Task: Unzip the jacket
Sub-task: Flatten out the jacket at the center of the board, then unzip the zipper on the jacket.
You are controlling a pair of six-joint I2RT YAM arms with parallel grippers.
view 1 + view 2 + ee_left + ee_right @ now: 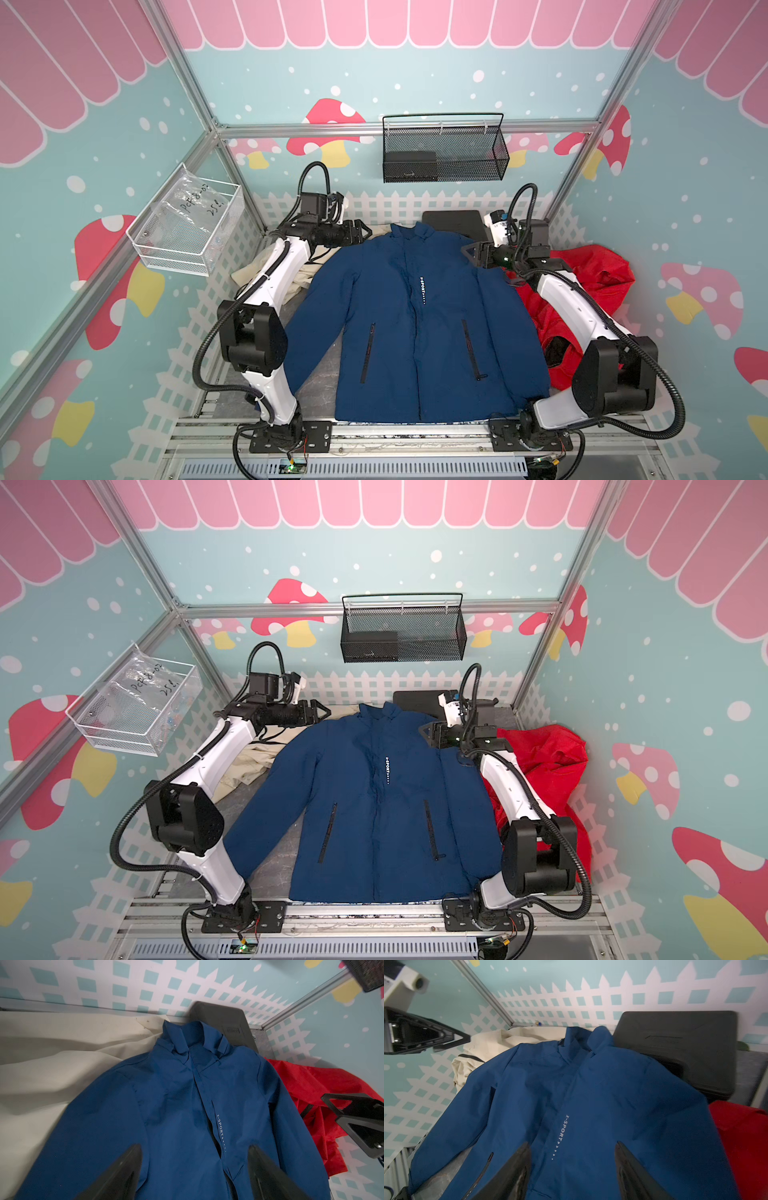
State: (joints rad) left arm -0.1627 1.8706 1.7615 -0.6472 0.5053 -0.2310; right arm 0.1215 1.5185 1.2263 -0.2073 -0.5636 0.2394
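Blue jacket (415, 324) laid flat on the desk (320, 374), front closed, left hand (360, 233) at one shoulder, right hand (468, 253) at the other, red garment (598, 270) bunched under the right arm

Black case (453, 220) behind collar (409, 232) (touching)
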